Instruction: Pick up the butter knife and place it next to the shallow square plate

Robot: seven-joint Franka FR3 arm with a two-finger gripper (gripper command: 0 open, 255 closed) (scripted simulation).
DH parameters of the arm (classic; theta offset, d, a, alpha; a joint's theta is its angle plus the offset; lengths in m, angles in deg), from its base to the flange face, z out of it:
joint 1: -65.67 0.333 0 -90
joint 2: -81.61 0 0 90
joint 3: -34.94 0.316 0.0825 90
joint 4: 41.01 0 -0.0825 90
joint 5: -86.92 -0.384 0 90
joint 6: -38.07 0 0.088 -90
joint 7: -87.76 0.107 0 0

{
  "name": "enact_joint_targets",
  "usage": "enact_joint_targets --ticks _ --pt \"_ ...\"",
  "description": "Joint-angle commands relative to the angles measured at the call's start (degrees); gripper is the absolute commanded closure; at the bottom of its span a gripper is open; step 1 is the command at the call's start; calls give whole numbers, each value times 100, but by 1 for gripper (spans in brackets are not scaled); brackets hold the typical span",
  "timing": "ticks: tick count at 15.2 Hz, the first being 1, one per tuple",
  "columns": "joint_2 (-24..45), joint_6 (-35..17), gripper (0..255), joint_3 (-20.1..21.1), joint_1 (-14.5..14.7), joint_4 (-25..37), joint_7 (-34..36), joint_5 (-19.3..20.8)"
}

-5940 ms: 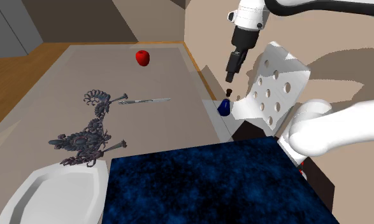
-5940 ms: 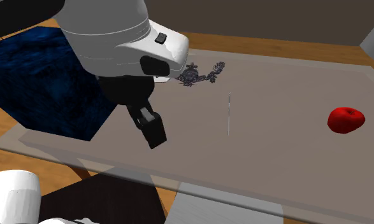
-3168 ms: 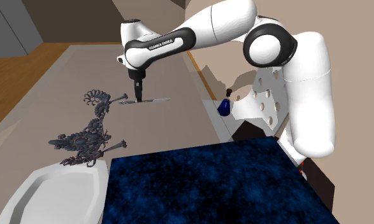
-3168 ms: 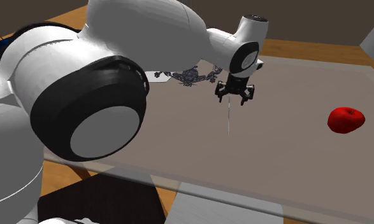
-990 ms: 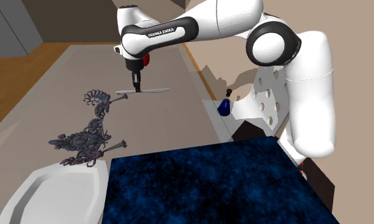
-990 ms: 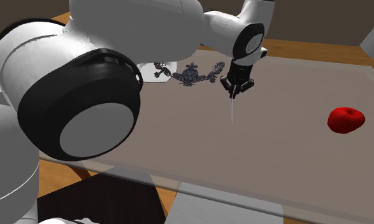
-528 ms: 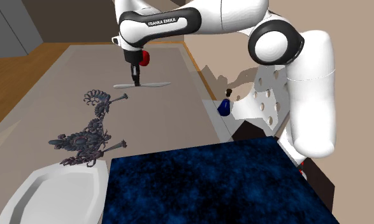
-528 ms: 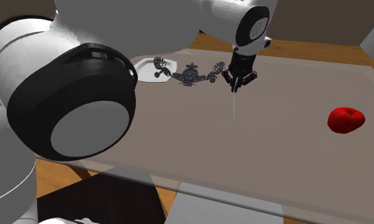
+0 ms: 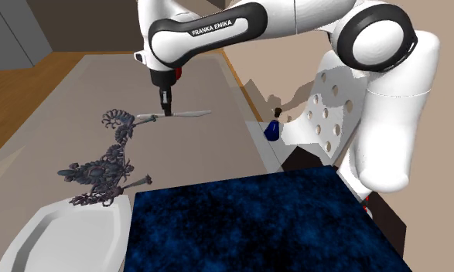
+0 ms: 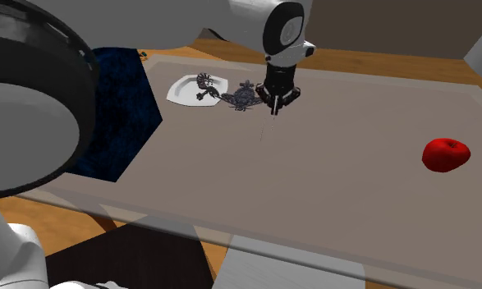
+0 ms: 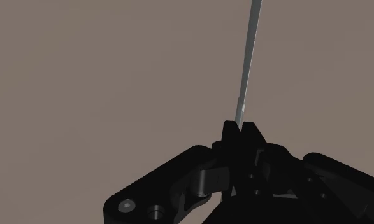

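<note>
Gripper [image 9: 168,113] fingers [image 11: 230,136] clamped on the butter knife [image 11: 246,70], blade level, apparently just clear of the grey-brown table [image 9: 47,116]. Thin blade could twist, so move slowly. Carry it low past the dark ornate ornament [image 9: 105,166] and release beside the white square plate [image 9: 59,236], not on it. Red apple [image 10: 446,153] well apart; wood floor [image 9: 32,66] beyond.

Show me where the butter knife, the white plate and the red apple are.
butter knife [image 9: 190,114], shoulder view, on its blade.
white plate [image 9: 59,236], shoulder view, bare inner surface.
red apple [image 10: 445,154], second exterior view, its middle.
</note>
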Motion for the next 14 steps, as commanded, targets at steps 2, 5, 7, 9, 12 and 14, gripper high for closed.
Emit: enact_joint_targets --ticks 2,5,7,9,12,14 --pt "-464 -197 255 117 162 -655 293 -37" --pt "-839 -331 255 243 322 -1155 580 -77" --pt "-1066 -402 255 337 431 -1447 780 -107" --pt "-1276 -460 255 436 545 -1708 985 -139" --pt "-1558 -527 255 596 721 -2045 1305 -192" --pt "-1724 -559 255 711 841 -2235 1526 -229"
